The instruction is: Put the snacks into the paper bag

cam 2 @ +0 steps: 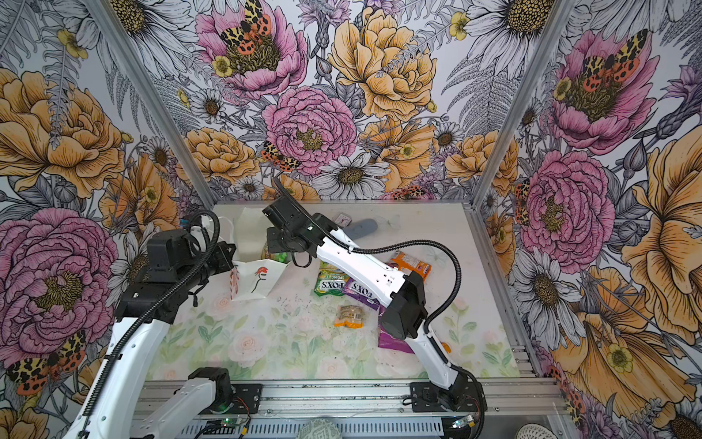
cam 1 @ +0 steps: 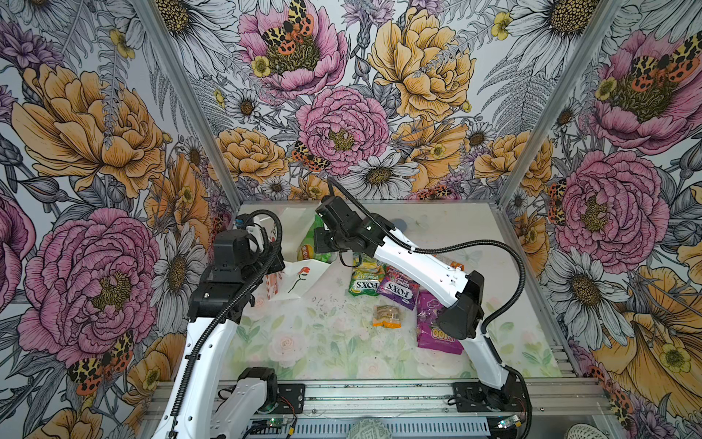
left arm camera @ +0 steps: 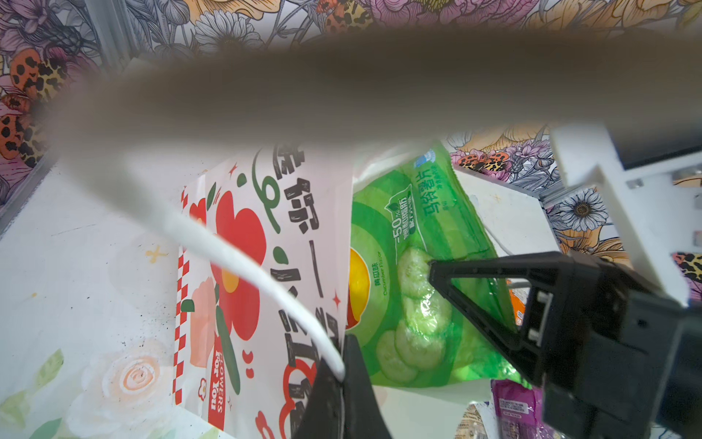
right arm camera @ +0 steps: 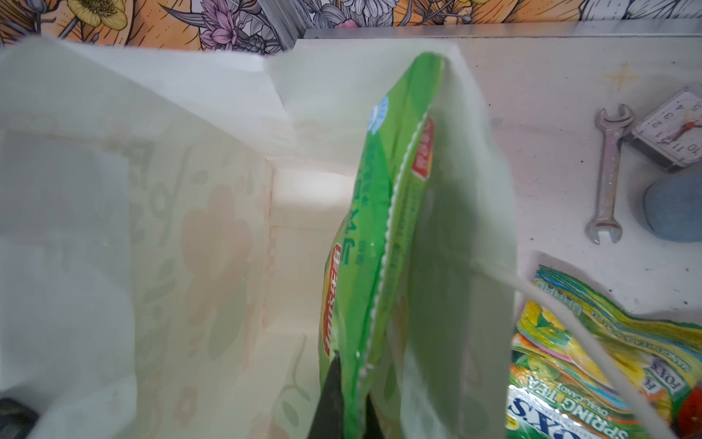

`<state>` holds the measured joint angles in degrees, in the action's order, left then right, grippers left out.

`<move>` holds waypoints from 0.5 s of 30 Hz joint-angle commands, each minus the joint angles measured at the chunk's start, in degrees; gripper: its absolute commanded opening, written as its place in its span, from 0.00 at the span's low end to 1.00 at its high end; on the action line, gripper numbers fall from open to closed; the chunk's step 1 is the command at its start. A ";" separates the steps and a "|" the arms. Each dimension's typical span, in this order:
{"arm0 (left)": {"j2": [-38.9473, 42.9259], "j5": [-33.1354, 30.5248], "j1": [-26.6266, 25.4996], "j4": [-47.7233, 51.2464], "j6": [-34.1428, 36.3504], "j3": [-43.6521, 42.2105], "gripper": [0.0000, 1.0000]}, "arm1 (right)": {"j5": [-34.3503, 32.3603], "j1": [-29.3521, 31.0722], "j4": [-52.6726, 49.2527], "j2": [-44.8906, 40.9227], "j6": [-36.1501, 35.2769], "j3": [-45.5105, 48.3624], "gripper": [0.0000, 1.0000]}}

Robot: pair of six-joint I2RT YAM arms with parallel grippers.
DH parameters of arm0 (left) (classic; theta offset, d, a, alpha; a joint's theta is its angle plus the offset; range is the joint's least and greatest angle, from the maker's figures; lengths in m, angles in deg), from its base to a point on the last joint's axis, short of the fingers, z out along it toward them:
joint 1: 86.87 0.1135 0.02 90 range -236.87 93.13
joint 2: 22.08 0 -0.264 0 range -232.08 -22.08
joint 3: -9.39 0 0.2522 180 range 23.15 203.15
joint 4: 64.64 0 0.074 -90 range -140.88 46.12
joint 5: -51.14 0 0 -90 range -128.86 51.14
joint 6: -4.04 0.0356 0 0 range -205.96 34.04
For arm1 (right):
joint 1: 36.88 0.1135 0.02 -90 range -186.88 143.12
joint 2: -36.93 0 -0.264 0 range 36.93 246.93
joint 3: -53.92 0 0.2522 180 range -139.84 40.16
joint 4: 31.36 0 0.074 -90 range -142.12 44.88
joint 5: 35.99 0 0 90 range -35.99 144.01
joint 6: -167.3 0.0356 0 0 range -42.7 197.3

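The white paper bag (cam 1: 300, 279) (cam 2: 258, 279) stands open at the back left, with its red flower facing front. My left gripper (left arm camera: 343, 353) is shut on the bag's white cord handle (left arm camera: 235, 258) at the rim. Over the bag's mouth (right arm camera: 190, 228) my right gripper (right arm camera: 353, 365) is shut on the green Lay's chip bag (right arm camera: 380, 228) (left arm camera: 418, 266) (cam 1: 313, 243), which hangs partly inside. Lying on the table are a green Fox's bag (cam 1: 364, 281), a purple Fox's bag (cam 1: 399, 290), a small orange packet (cam 1: 385, 316), a purple grape bag (cam 1: 433, 323) and another orange packet (cam 2: 410, 264).
A metal wrench (right arm camera: 607, 171), a small clock (right arm camera: 676, 129) and a blue-grey oval case (right arm camera: 672, 213) (cam 2: 362, 228) lie near the back wall, right of the bag. The right arm stretches over the loose snacks. Flowered walls close in three sides.
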<state>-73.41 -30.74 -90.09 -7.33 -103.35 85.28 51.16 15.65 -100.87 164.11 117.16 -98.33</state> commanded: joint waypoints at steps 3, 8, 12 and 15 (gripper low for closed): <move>1.02 -1.64 -0.25 -1.21 1.30 -0.31 0.00 | -1.56 0.80 -0.35 -1.97 -0.64 0.01 0.00; 0.09 -1.03 -0.29 -0.76 1.26 0.06 0.00 | 0.30 3.95 -0.24 -3.57 -2.97 -0.95 0.02; 0.53 -0.82 -0.34 -0.92 1.26 -0.02 0.00 | 2.16 3.59 -0.22 -1.50 -1.78 -1.16 0.00; 0.71 -1.09 -0.63 -0.92 1.32 -0.05 0.00 | 3.05 2.57 -0.06 -0.45 -0.36 -1.17 0.00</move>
<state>-73.46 -30.94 -90.16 -7.50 -103.30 85.28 52.47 19.87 -101.50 163.50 115.49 -98.33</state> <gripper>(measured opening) 0.051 0.046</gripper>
